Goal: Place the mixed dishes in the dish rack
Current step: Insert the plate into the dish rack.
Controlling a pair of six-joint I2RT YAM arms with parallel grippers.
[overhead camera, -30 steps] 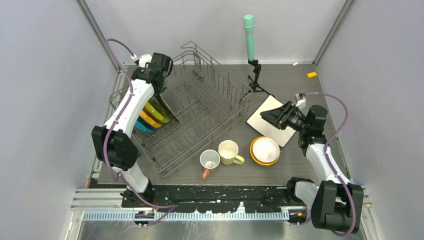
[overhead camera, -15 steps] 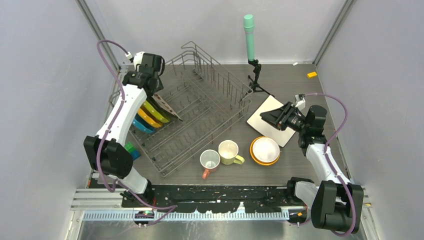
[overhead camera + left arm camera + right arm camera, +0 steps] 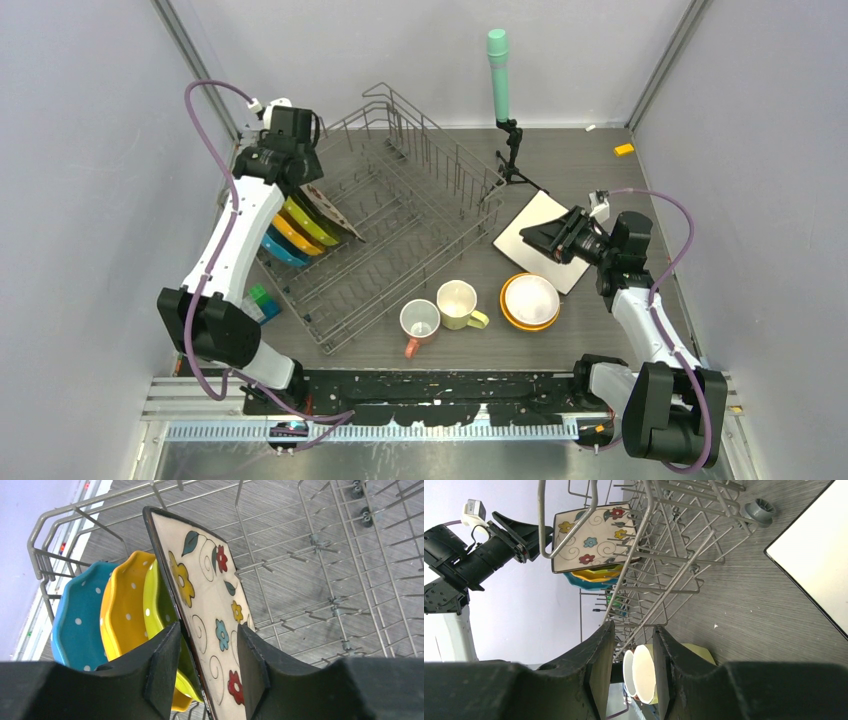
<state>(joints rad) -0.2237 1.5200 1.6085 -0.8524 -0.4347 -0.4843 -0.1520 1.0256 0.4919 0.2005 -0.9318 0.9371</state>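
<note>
Left jaws have released flowered plate beside yellow-green plate.

The left gripper sits further toward the upper left of the frame, its jaws now parted on either side of the flowered square plate. The left arm swings out toward the left edge (uncovering a small blue-green box beside the rack's lower-left corner).

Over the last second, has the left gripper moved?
Yes. In the top view, the left gripper has pulled back leftward toward the dish rack's far-left corner. Its jaws are open astride the flowered plate standing in the rack.
</note>
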